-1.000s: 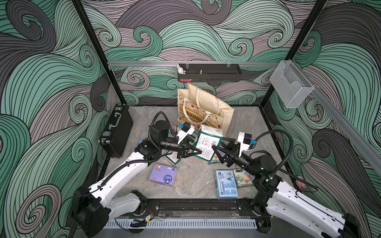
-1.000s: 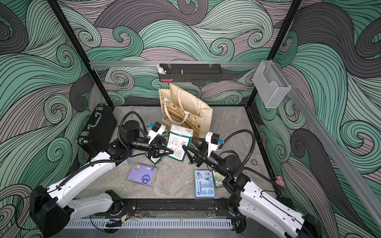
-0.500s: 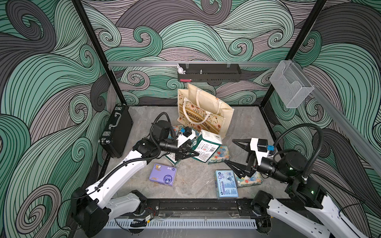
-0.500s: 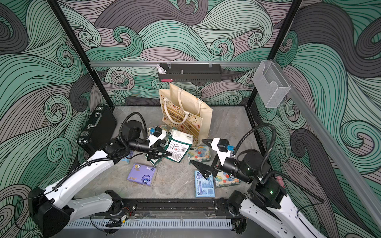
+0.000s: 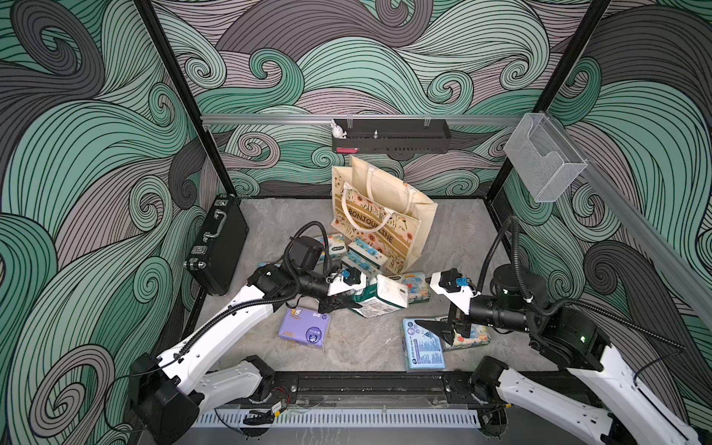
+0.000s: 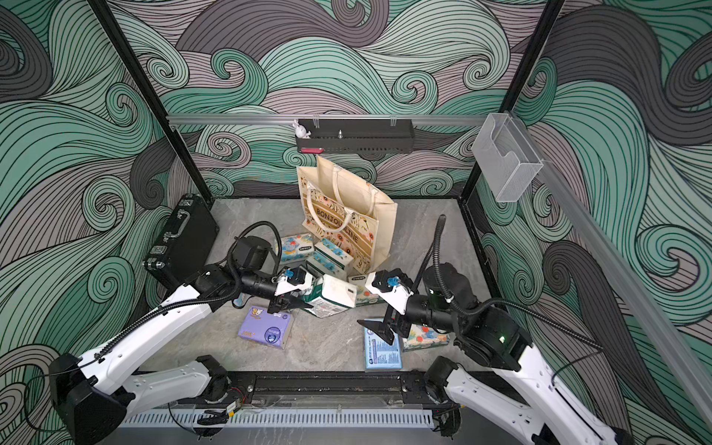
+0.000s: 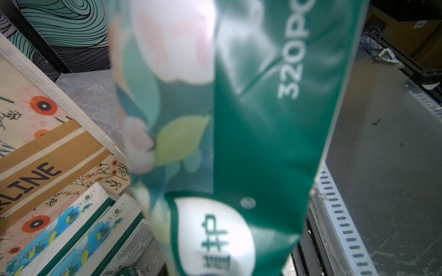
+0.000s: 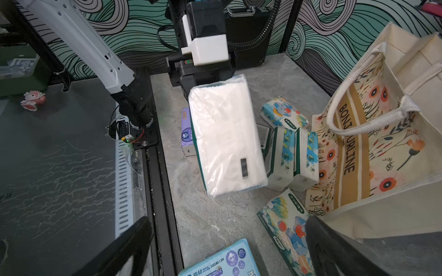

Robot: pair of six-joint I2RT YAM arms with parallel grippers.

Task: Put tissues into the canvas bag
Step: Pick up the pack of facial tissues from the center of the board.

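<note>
The cream canvas bag [image 5: 385, 215] [image 6: 346, 215] [image 8: 382, 143] stands upright and open at the back centre. My left gripper [image 5: 343, 300] [image 6: 296, 298] is shut on one end of a dark green tissue pack [image 5: 381, 296] [image 6: 331, 294] [image 8: 227, 143] [image 7: 263, 143], held well above the floor in front of the bag. That pack hides the jaws in the left wrist view. My right gripper [image 5: 439, 329] [image 6: 379, 329] [image 8: 227, 222] is open wide and empty, over a light blue pack [image 5: 424, 346] [image 8: 222, 262] and a cartoon-printed pack [image 5: 468, 335] [image 8: 287, 227].
A purple pack [image 5: 304, 325] lies at the front left. Two white-blue floral packs [image 5: 364, 252] [image 8: 294, 155] and more cartoon packs [image 5: 414, 287] lie at the foot of the bag. A black briefcase [image 5: 217, 250] leans on the left wall. A clear holder [image 5: 543, 162] hangs at the right.
My right gripper has pulled away from the green pack toward the front right and opened wide. The left gripper keeps the pack and has shifted it slightly forward.
</note>
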